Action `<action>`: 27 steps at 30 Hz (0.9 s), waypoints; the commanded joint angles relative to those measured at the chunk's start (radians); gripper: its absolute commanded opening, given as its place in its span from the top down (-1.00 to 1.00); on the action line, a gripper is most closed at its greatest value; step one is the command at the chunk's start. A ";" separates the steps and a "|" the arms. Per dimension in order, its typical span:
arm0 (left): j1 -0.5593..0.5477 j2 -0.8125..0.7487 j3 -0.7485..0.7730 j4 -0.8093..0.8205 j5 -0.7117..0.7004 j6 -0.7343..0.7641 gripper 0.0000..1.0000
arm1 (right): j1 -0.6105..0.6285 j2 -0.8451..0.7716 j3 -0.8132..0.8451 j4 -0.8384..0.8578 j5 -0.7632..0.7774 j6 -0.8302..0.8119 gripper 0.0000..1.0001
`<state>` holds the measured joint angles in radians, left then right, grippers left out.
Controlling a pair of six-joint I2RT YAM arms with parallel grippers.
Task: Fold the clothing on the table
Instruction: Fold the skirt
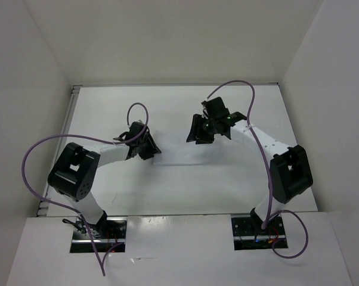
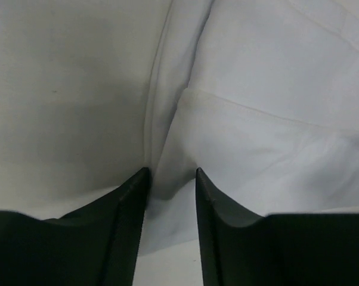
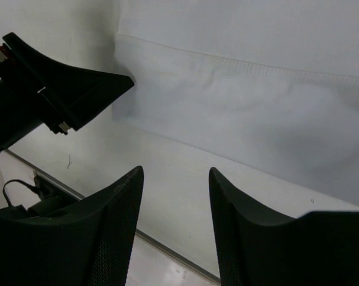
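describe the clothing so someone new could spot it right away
Start at the white table, boxed in by white walls. The clothing lies on it, a fold between the left gripper's fingers. Unlike the smooth table, it is wrinkled, with a stitched hem.

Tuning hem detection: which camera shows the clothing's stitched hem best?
Right wrist: the clothing fills the upper frame and its stitched hem runs clearly across. Left wrist shows close-up creases and one layered edge. Top external barely separates it from the table, white on white.
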<state>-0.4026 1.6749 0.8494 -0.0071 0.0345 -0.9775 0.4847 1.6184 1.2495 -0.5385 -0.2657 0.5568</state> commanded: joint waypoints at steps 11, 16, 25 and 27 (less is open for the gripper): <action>-0.019 0.094 0.019 0.047 0.093 -0.021 1.00 | 0.008 0.083 0.042 -0.026 0.029 -0.008 0.76; -0.019 -0.019 0.019 -0.014 0.068 -0.001 1.00 | 0.008 0.147 0.019 -0.026 0.017 -0.008 1.00; -0.019 -0.076 0.051 -0.047 0.068 0.008 1.00 | 0.008 0.256 -0.021 -0.026 -0.012 0.002 1.00; -0.019 -0.098 0.051 -0.047 0.068 0.008 1.00 | 0.008 0.281 -0.032 -0.017 -0.033 0.011 1.00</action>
<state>-0.4179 1.6279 0.8726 -0.0380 0.1081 -0.9932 0.4847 1.8736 1.2289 -0.5552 -0.2695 0.5587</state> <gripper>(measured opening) 0.018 0.001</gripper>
